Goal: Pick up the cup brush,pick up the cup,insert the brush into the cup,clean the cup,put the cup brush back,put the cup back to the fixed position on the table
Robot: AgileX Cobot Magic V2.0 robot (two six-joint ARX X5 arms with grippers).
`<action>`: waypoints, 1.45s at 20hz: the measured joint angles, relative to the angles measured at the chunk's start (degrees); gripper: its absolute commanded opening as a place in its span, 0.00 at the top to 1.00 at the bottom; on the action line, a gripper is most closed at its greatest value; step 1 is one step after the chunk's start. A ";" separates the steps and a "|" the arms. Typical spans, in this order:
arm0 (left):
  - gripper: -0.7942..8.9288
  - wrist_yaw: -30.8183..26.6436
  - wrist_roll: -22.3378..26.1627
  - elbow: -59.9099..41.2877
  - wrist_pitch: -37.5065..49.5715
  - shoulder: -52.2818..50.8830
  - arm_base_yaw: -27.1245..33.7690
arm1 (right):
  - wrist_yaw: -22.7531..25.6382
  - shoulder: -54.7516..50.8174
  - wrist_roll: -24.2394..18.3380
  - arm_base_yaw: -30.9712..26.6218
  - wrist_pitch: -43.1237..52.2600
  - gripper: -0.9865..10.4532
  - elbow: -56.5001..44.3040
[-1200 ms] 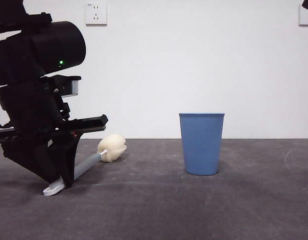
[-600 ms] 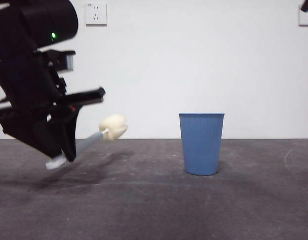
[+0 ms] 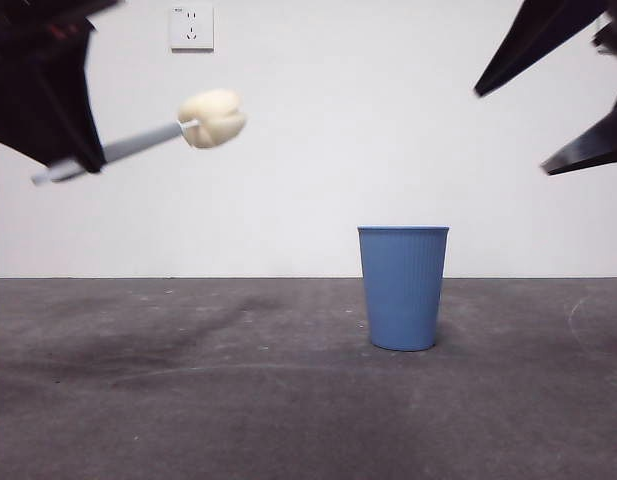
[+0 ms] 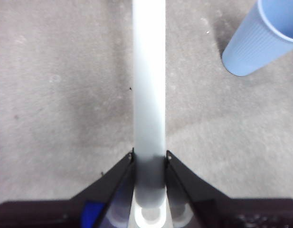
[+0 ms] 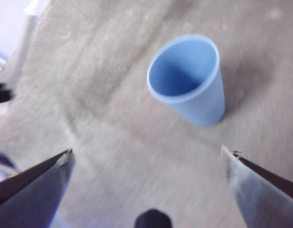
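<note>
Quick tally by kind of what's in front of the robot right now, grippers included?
Cup brush: 1, held off the table by the left gripper
Blue cup: 1, upright on the table
Grippers: 2, the left shut on the brush handle, the right gripper open above the cup
Wall sockets: 1 in full view
Total: 5

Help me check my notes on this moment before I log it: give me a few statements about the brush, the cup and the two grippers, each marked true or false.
1. The left gripper is shut on the brush handle. True.
2. The brush lies on the table. False: it is held in the air.
3. The cup stands upright on the table. True.
4. The right gripper is shut on the cup. False: its jaws are wide open, apart from the cup.
5. The sponge head is inside the cup. False: it is high and off to one side.
</note>
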 measured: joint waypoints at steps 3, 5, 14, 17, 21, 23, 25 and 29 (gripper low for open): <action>0.93 0.00 1.11 0.02 -4.07 -2.95 0.00 | 2.16 1.29 0.44 2.45 7.98 0.45 -5.31; 0.93 0.00 1.62 0.02 -6.40 -4.28 0.00 | 4.68 1.36 1.84 3.93 15.04 0.45 -11.37; 0.93 0.00 3.37 0.02 -7.93 -5.68 0.00 | 18.14 6.43 5.03 9.86 45.86 0.45 -25.00; 0.93 0.00 3.43 0.02 -7.93 -5.68 0.00 | 19.45 16.17 4.72 11.50 56.48 0.45 -25.00; 0.93 0.00 3.65 0.02 -8.55 -5.68 0.00 | 21.81 27.85 4.63 12.85 70.47 0.45 -25.11; 0.93 0.00 3.76 0.02 -8.96 -5.68 0.00 | 22.40 31.30 4.52 13.46 76.56 0.45 -25.11; 0.93 0.00 3.76 0.02 -8.96 -5.68 0.00 | 22.51 35.28 4.50 13.90 81.29 0.45 -25.11; 0.93 -0.02 3.76 0.02 -8.96 -5.68 0.00 | 22.60 42.84 4.48 14.47 86.93 0.45 -23.45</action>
